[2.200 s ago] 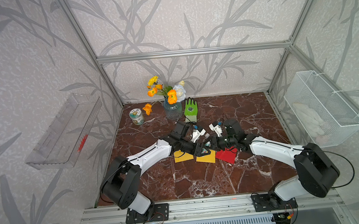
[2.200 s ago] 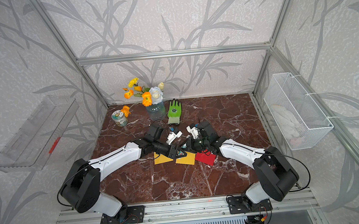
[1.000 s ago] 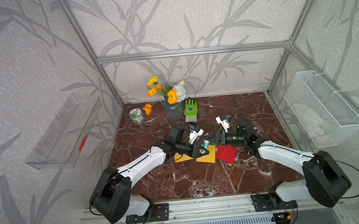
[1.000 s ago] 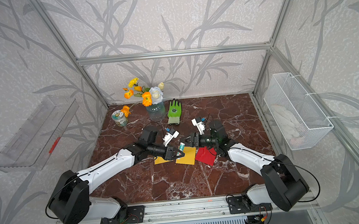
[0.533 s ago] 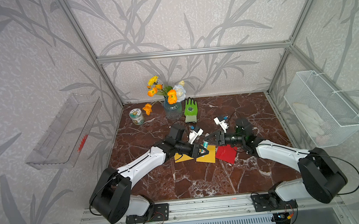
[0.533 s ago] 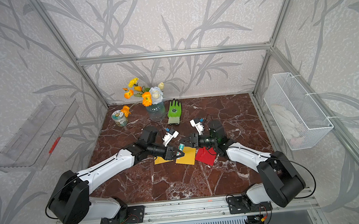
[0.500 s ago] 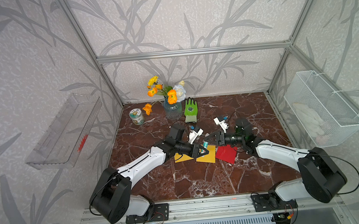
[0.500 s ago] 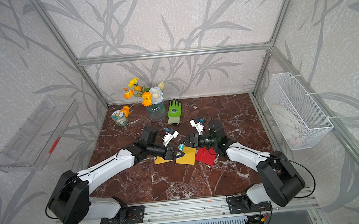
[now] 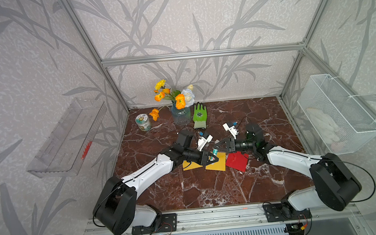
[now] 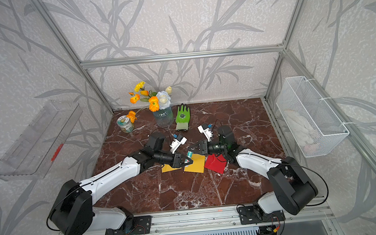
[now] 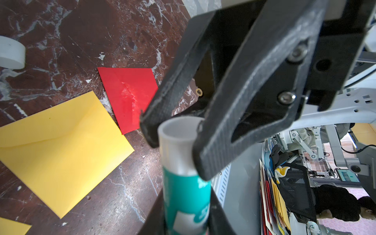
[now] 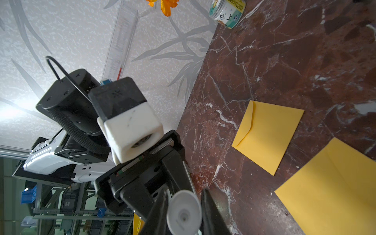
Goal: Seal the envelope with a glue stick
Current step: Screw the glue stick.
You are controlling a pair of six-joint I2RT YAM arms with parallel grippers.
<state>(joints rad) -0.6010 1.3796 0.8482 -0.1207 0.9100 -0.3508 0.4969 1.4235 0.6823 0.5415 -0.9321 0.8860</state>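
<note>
In both top views your left pincer (image 9: 212, 159) is gripping the glue stick (image 9: 215, 152) by its teal-labelled body, near the middle of the frame. It is holding the stick tilted, clear of the bench (image 9: 189, 192), above the large yellow envelope (image 9: 216, 166). Your right pincer (image 9: 219, 146) is reaching in from the right of the frame. In the left wrist view its fingers (image 11: 205, 158) are pinching the stick's white end narrowly. A red envelope (image 9: 236, 161) is lying just right of the yellow one, and a smaller yellow envelope (image 9: 190, 165) is lying to its left.
</note>
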